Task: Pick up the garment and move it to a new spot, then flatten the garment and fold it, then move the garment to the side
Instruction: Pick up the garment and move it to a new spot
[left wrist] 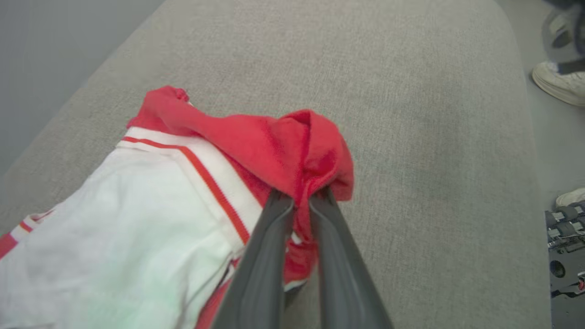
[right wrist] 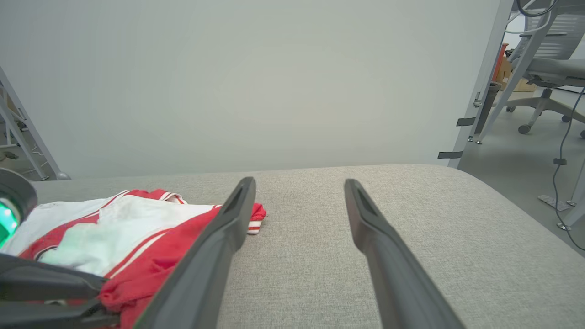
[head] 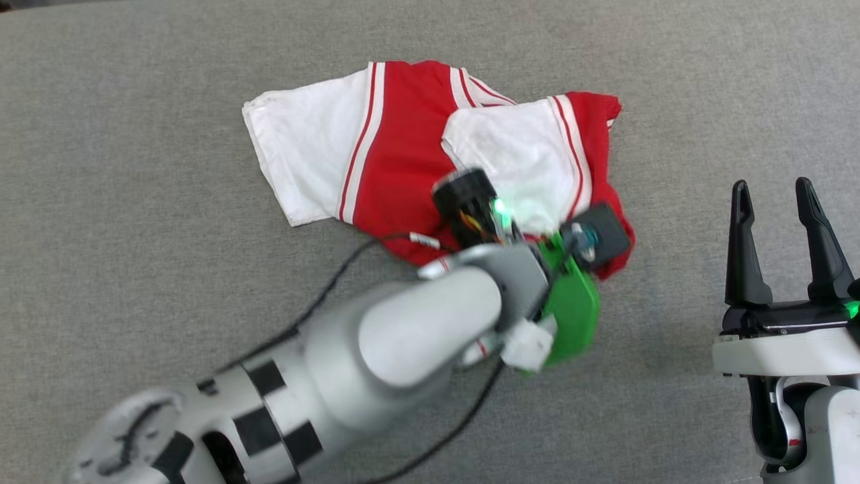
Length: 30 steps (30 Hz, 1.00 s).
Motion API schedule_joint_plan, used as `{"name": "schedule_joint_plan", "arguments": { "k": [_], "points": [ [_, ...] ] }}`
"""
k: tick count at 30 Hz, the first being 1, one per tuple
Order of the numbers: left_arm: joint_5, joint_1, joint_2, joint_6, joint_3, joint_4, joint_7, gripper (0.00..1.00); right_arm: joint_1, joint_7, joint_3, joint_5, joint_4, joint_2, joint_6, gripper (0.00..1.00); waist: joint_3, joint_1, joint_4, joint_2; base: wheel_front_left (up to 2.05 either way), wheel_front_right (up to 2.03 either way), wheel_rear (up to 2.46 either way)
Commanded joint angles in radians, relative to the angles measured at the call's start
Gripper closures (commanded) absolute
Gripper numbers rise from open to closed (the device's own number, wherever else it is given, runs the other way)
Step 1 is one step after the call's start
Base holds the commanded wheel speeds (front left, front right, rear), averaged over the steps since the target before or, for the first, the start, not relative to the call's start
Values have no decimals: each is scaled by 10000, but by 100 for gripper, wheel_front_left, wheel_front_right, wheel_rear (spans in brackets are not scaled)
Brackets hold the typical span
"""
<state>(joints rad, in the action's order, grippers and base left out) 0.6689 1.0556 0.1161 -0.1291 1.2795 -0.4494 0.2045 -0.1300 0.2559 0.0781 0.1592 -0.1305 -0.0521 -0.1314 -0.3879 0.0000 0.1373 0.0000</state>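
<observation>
The garment (head: pixel 396 154), a red jersey with white sleeves and striped trim, lies crumpled on the grey cushion, back centre in the head view. My left arm reaches over its near right part, wrist hiding the fingertips there. In the left wrist view my left gripper (left wrist: pixel 301 198) is shut on a bunched fold of the garment (left wrist: pixel 292 146), red cloth pinched between the fingers. The garment (right wrist: pixel 114 233) also lies at the lower left of the right wrist view. My right gripper (head: pixel 776 195) stands open at the right, apart from the cloth, nothing between its fingers; the right gripper (right wrist: pixel 299 185) looks the same from its wrist.
The grey cushion (head: pixel 134 302) spreads wide around the garment. A person's white shoes (left wrist: pixel 555 82) stand on the floor beyond its right edge in the left wrist view. An office chair (right wrist: pixel 544 77) and a metal frame (right wrist: pixel 484 91) stand at the right wrist view's right.
</observation>
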Motion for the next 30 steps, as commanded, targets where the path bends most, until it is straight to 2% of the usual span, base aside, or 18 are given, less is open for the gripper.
{"name": "schedule_joint_plan", "arguments": {
  "k": [1, 5, 8, 9, 10, 16, 17, 19, 24, 30],
  "points": [
    [-362, -539, -161, -15, -1, 61, 248, 100, 2, 59, -32, 32, -20, 17, 7, 0, -146, 0, 62, 0, 0, 0, 0],
    [-822, -1558, -391, -15, 4, 325, 775, 100, -70, 59, -71, -31, 60, 17, 7, 0, -165, 0, -53, 0, 0, 0, 0],
    [-949, -1797, -445, -15, 5, 286, 670, 100, -89, 59, -137, -86, 112, 17, 7, 0, -97, 0, -171, 0, 0, 0, 0],
    [-975, -1775, -453, -15, 6, 189, 466, 81, -79, 59, -136, -93, 125, 17, 7, 0, -53, 0, -220, 0, 0, 0, 0],
    [-985, -1742, -462, -15, 6, 84, 206, 0, -58, 59, -142, -104, 149, 17, 7, 0, 1, 0, -261, 0, 0, 0, 0],
    [-1005, -1293, -560, 44, -193, -481, -2220, 0, 316, 59, -197, -181, 360, 18, 7, 0, 810, 0, -642, 0, 0, 0, 0],
    [-931, -1371, -595, 347, -560, -326, -3123, 0, 546, 59, -214, -224, 393, 18, 7, 0, 1265, 0, -842, 0, 0, 0, 0],
    [-1053, -1444, -476, 970, -982, -172, -3901, 0, 737, 59, -248, -256, 412, 18, 7, 0, 1665, 0, -1046, 0, 0, 0, 0],
    [-936, -1833, 287, 2005, -2071, 30, -4494, 0, 924, 59, -311, -317, 405, 18, 7, 0, 2109, 0, -1345, 0, 0, 0, 0],
    [-960, -2741, 1419, 3167, -3779, 756, -4654, 0, 1152, 59, -250, -380, 357, 18, 7, 0, 2434, 0, -1671, 0, 0, 0, 0]
  ]
}}
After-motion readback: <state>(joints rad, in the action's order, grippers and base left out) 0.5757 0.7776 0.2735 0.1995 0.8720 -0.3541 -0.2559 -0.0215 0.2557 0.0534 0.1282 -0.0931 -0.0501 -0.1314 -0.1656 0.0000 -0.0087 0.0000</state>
